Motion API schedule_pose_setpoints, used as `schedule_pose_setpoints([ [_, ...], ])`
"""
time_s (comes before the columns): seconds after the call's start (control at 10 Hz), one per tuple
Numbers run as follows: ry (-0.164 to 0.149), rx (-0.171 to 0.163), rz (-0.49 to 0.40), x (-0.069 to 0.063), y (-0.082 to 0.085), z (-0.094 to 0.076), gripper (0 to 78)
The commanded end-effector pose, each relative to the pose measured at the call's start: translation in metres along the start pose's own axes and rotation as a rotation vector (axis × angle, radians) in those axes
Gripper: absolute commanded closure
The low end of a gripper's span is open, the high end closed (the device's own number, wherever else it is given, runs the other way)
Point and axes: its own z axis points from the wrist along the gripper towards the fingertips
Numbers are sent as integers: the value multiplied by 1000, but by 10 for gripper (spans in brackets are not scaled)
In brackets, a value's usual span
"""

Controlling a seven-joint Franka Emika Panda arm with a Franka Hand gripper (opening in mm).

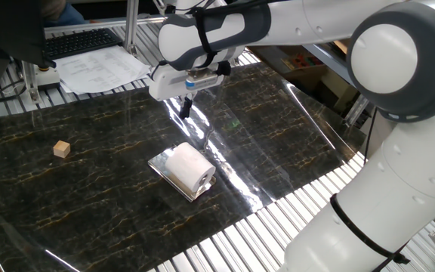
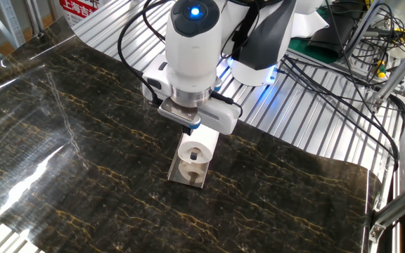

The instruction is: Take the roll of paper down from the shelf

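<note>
One fixed view has the roll of paper [image 1: 190, 168] lying on its side on the shelf [image 1: 161, 163], a shiny plate flat on the dark marbled table [image 1: 89, 189], with a wooden cube [image 1: 62, 149] well apart. Gripper [image 1: 186, 108] hangs above and behind the roll, touching nothing, fingers close together; whether fully closed, I cannot tell.

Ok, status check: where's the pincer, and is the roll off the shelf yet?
Pincer above the table, holding nothing. Roll of paper lying on the shelf. Nothing between them.
</note>
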Motion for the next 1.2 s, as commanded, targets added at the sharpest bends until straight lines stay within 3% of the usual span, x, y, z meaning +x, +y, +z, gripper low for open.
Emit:
schedule_pose_setpoints([
  [0.1,10,7,21,-1,0,-1,776],
  [0.3,10,20,51,-1,0,-1,776],
  [0.8,12,8,23,-1,0,-1,776],
  [1.2,1,12,16,21,6,10,776],
])
